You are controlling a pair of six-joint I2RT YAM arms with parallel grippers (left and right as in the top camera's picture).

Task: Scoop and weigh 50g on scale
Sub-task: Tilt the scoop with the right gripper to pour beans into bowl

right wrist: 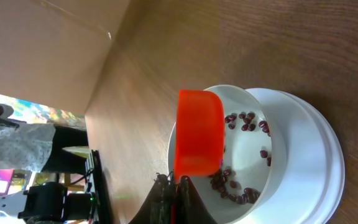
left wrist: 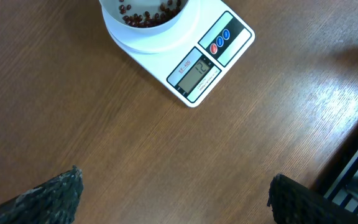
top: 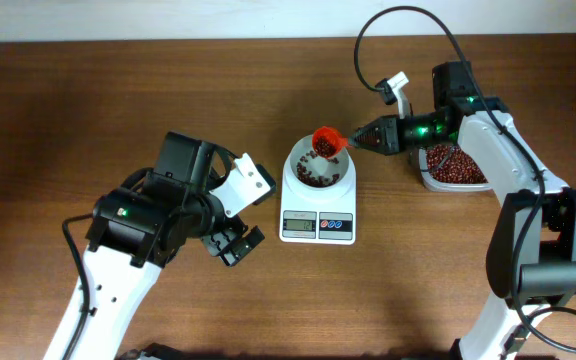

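Scale (left wrist: 180,51) partly beyond left wrist view's edge.

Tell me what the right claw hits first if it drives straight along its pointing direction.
The right claw, shut on the scoop, points across the bowl on the scale. Going straight on, the scoop's tip likely meets the bowl's far rim first, or passes just above it; height is unclear.

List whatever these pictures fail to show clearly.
- Overhead: the scale has a display too small to read.
- Overhead: the bean tub is partly covered by the right arm.
- Left wrist: the bowl is cut off by the top edge.
- Right wrist: the orange scoop turns its back to the camera, hiding its contents and part of the bowl.
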